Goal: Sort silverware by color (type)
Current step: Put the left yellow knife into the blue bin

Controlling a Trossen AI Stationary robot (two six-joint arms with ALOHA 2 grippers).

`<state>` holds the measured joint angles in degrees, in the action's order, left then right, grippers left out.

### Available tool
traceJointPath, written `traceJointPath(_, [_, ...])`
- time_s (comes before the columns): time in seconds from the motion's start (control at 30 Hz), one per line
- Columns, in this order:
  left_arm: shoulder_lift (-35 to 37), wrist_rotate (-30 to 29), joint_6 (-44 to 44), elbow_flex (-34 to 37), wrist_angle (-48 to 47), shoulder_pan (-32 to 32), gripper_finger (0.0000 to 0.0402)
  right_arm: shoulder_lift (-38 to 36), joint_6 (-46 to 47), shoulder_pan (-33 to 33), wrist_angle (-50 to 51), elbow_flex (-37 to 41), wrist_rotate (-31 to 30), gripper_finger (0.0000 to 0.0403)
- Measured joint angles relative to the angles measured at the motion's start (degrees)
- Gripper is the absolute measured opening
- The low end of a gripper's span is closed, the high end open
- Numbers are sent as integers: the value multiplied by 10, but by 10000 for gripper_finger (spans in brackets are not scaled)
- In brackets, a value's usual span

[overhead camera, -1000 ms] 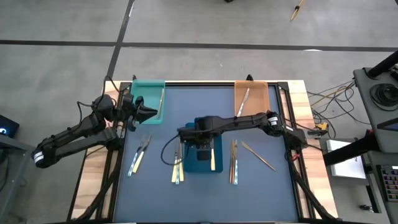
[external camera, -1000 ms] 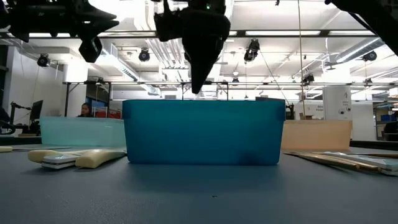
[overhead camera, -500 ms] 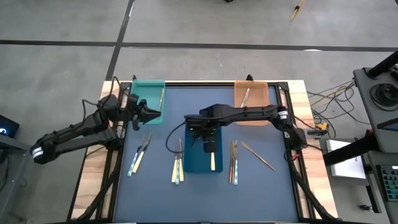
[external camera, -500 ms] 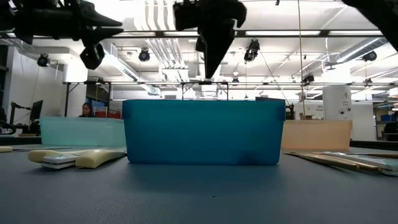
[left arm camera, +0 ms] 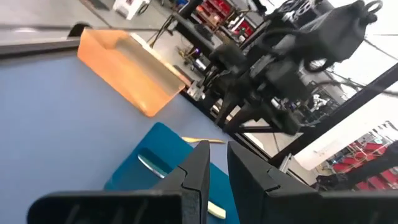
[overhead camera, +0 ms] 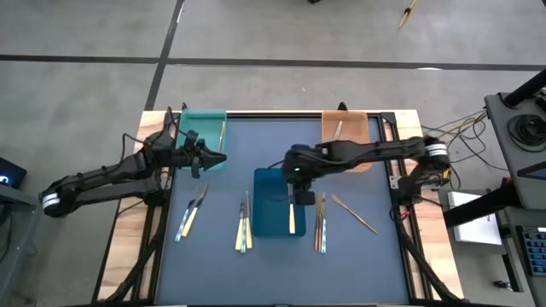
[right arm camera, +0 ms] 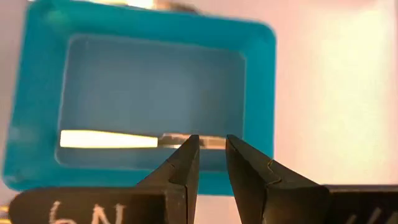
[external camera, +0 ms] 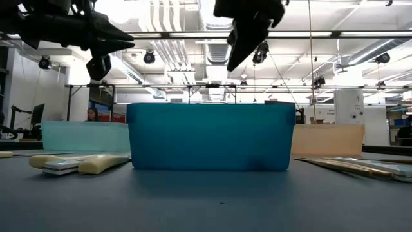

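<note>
Right gripper (right arm camera: 209,149) hovers above the blue tray (overhead camera: 273,183), jaws narrowly parted, empty; a cream-handled utensil (right arm camera: 112,139) lies inside. Left gripper (left arm camera: 214,155) near the teal tray (overhead camera: 205,128), apparently empty too.

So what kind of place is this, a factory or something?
More likely a robotics lab or workshop in an industrial hall: bare concrete floor, exposed ceiling ducts, red parts bins on shelves, and a test table with sorting trays.

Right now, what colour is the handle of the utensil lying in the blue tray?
Cream-yellow handle, clearest in the right wrist view; the blue tray holds just that utensil.
</note>
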<state>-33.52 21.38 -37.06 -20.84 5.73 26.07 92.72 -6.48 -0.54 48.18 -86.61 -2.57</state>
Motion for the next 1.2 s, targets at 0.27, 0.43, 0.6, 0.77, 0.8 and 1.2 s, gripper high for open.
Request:
traceJointPath(0.27, [-30, -16, -34, 0, 10, -25, 39, -121, -17, 0, -179, 155, 0, 70])
traceJointPath(0.43, [-40, -54, -60, 0, 17, -60, 38, -179, -51, 0, -280, 233, -1, 70])
traceJointPath(0.6, [-58, -108, -82, 0, 33, -114, 38, -227, -109, -3, -340, 285, -15, 70])
traceJointPath(0.77, [-76, -138, -119, 0, 33, -165, 38, -245, -123, -3, -338, 298, -144, 70])
traceJointPath(0.8, [-79, -147, -125, 0, 33, -174, 38, -246, -111, -3, -339, 298, -174, 70])
traceJointPath(1.2, [-177, -220, -185, -23, 30, -258, 37, -245, -131, -4, -369, 317, -196, 70])
